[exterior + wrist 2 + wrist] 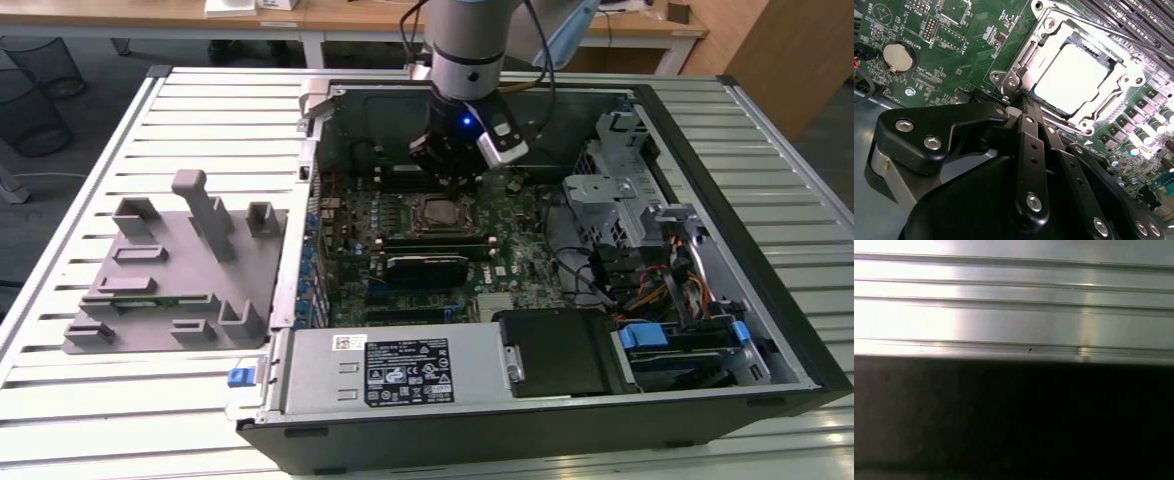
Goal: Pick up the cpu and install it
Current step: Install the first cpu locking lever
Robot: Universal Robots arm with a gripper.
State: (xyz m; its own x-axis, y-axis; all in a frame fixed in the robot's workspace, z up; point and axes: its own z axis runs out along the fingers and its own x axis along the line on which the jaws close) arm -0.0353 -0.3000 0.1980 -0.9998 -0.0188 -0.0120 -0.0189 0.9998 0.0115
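Cpu (pixel 1070 79) seated in socket (pixel 1126 80), closed end effector (pixel 1023 100) beside it.

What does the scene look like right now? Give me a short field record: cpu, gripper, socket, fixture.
cpu: seated flat in the motherboard socket, silvery top facing up
socket frame: metal frame around the cpu, on the green motherboard
gripper: fingers closed together, empty, tips beside the socket frame's edge
arm: reaching into the open computer case, above the socket
grey fixture: on the slatted table at the exterior view's left, outside the case
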